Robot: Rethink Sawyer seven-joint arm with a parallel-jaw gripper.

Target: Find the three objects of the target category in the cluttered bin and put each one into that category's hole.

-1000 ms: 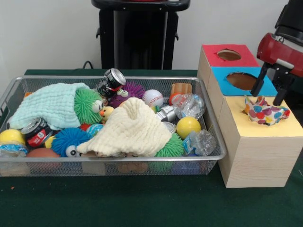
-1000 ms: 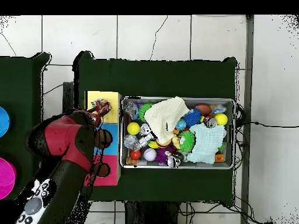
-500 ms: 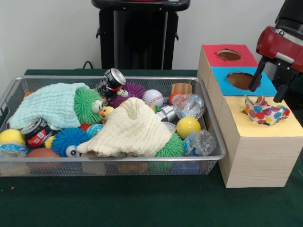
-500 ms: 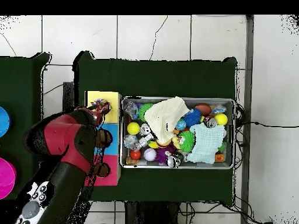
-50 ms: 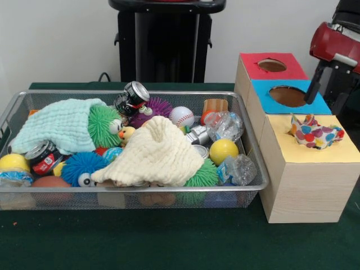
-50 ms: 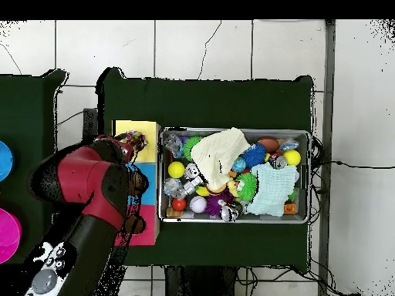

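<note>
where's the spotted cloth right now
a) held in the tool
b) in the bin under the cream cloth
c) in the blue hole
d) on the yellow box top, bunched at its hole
d: the spotted cloth sits bunched on the yellow top, while the tool hangs open and empty above the blue top.

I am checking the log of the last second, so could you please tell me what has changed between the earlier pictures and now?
The red and black arm's tool has risen and drawn back toward the right edge of the front view, away from the crumpled multicoloured spotted cloth, which it is not holding. That cloth stays on the yellow top of the wooden box, and the wire mesh bin with its clutter is unchanged.
</note>
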